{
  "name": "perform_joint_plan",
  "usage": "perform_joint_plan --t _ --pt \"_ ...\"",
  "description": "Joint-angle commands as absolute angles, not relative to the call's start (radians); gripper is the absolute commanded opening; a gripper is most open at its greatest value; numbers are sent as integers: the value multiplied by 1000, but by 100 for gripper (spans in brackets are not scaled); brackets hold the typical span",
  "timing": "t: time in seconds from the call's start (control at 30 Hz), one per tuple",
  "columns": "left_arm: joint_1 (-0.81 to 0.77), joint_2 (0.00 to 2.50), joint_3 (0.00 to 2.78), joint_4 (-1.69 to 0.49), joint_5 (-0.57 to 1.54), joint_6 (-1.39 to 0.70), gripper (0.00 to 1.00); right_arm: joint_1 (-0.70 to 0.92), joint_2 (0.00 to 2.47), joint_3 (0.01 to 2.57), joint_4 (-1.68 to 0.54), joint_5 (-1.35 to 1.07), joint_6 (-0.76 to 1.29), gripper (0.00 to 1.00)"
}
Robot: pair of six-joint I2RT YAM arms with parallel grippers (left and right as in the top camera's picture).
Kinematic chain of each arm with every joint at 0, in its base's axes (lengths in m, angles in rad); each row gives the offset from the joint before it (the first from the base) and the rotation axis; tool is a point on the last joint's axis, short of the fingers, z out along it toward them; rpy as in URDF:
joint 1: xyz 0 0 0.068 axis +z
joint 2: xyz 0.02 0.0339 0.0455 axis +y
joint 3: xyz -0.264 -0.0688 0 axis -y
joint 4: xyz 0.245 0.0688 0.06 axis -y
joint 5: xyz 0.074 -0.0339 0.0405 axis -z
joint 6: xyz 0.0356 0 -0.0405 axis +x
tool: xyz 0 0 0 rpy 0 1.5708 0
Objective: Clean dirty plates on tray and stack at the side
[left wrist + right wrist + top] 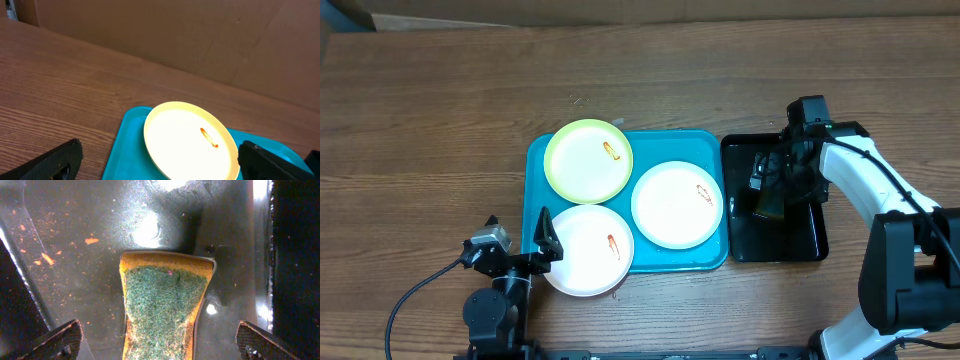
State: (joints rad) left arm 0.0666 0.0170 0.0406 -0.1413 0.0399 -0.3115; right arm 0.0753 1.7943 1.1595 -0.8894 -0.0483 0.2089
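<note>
Three plates lie on the turquoise tray (665,145): a pale yellow-green plate (588,160) at the back left, a white plate (677,204) at the right, and another white plate (588,250) at the front left, overhanging the tray's front rim. Each carries a small red-orange smear. My left gripper (518,232) is open at the tray's front left corner, beside the front white plate. In the left wrist view the yellow-green plate (190,145) lies ahead between the wide fingers. My right gripper (775,185) hangs open over a green-and-yellow sponge (162,305), its fingers well apart on either side.
A black glossy tray (800,240) stands right of the turquoise tray and holds the sponge (769,205); orange crumbs speckle its wet floor (75,255). Bare wooden table stretches to the left and back. Brown cardboard (200,35) stands behind the table.
</note>
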Motion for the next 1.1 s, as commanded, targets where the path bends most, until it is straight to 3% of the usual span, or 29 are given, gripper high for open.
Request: perform_joint_plan --t 0.0,0.7,0.93,1.07 --pt "63 11 34 -138 33 -292 100 76 1784 1180 -884 -54 210 100" --pt "64 11 52 -82 27 -291 100 76 1784 1180 -884 -54 210 100" --pt "64 82 243 -237 65 -248 100 76 1784 1180 -884 -54 210 100" --pt "63 312 483 -324 91 -187 100 76 1784 1180 -884 -54 210 100"
